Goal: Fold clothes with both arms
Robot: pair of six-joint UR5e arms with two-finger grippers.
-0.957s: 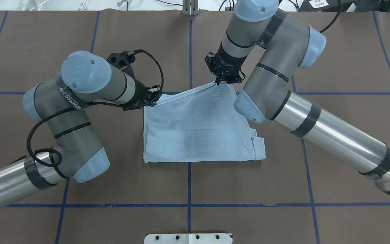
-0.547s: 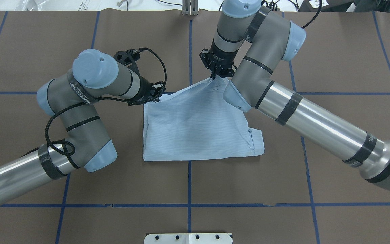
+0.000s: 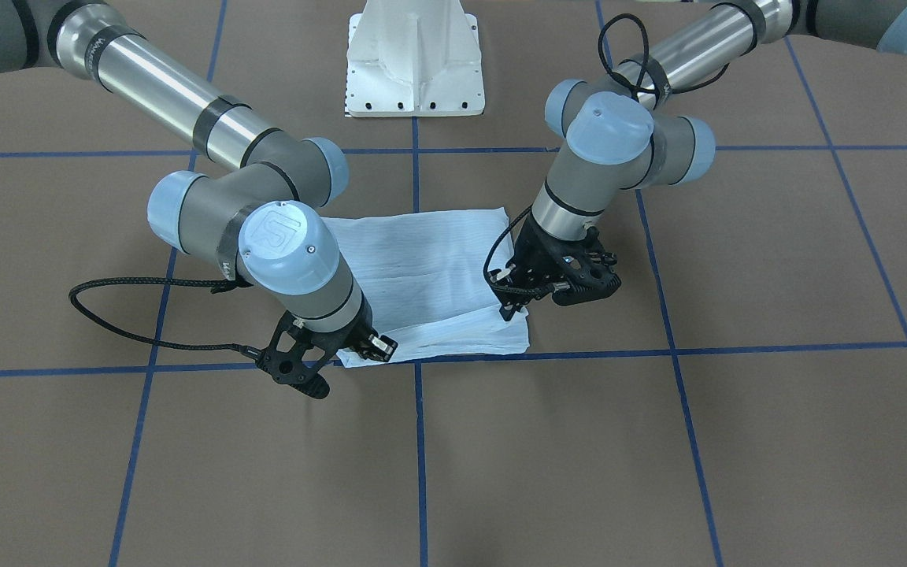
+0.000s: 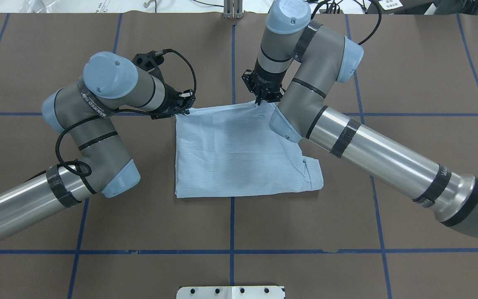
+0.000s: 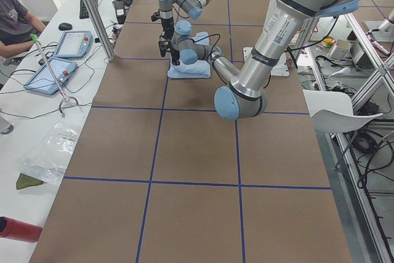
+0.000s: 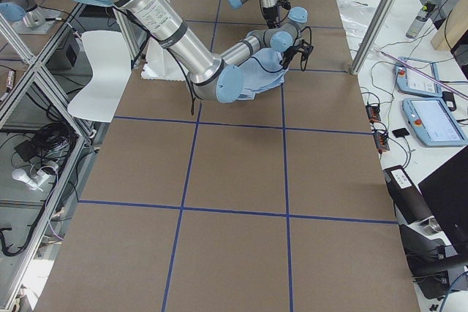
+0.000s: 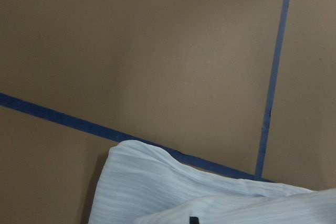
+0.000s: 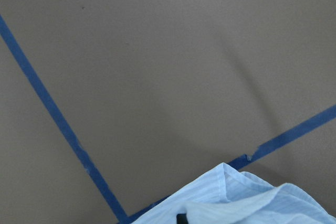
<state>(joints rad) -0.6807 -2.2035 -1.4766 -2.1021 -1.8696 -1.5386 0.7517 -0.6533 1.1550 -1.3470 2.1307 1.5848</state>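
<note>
Pale blue finely striped shirt [image 4: 239, 153] lies folded at centre of brown table [image 4: 388, 62]. Black two-finger left gripper [image 4: 184, 109] and right gripper [image 4: 259, 101] each pinch a far corner. Far edge, peaked a second ago, now lower and straighter: layer probably nearly laid.

light: bright, even, overhead
shadows: soft smudge just past right gripper [image 4: 259, 100] (wrist view)
glare: streak along right arm [image 4: 388, 158]
focus: wrist views kinda soft

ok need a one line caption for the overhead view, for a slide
Bimanual folding: the left gripper and right gripper each pinch a far corner of the folded shirt on the table.
</note>
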